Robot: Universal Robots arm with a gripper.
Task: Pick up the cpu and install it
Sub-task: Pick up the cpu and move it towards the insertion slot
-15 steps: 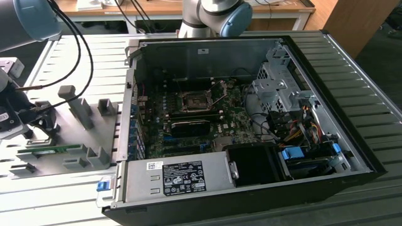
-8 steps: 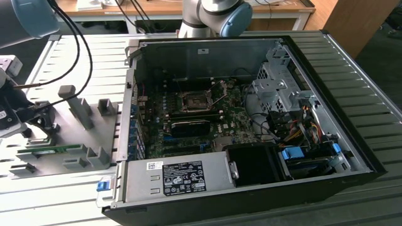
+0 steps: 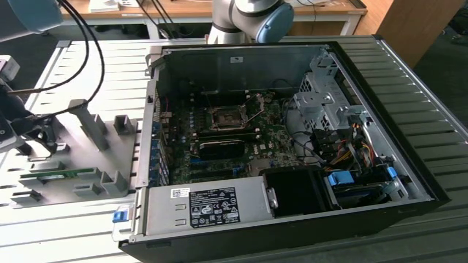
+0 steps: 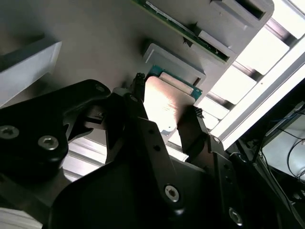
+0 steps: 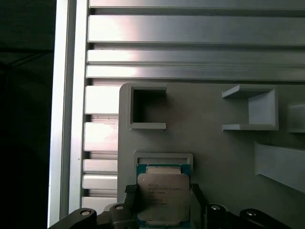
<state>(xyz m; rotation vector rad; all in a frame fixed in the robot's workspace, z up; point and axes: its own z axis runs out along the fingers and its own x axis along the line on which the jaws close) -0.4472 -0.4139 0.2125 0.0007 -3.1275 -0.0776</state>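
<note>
The cpu (image 5: pixel 163 198), a flat square chip with a dull silver top and a green rim, is held just above a grey holder (image 5: pixel 163 156) on the grey fixture plate (image 3: pixel 87 164). My gripper (image 5: pixel 164 191) is down over it, its black fingers (image 5: pixel 131 192) pressed against two opposite edges of the chip. In the second wrist view the cpu (image 4: pixel 164 102) sits between the two fingertips (image 4: pixel 137 82) of the gripper (image 4: pixel 167 98). The gripper (image 3: pixel 29 137) stands at the exterior view's far left. The dark square socket (image 3: pixel 224 118) lies open on the motherboard inside the case.
The open computer case (image 3: pixel 380 82) fills the middle and the exterior view's right, with a power supply (image 3: pixel 212 205) at its front. A green memory stick (image 3: pixel 51 175) and grey upright brackets (image 3: pixel 91 123) stand on the fixture plate. Black cables (image 3: pixel 84 49) hang above the plate.
</note>
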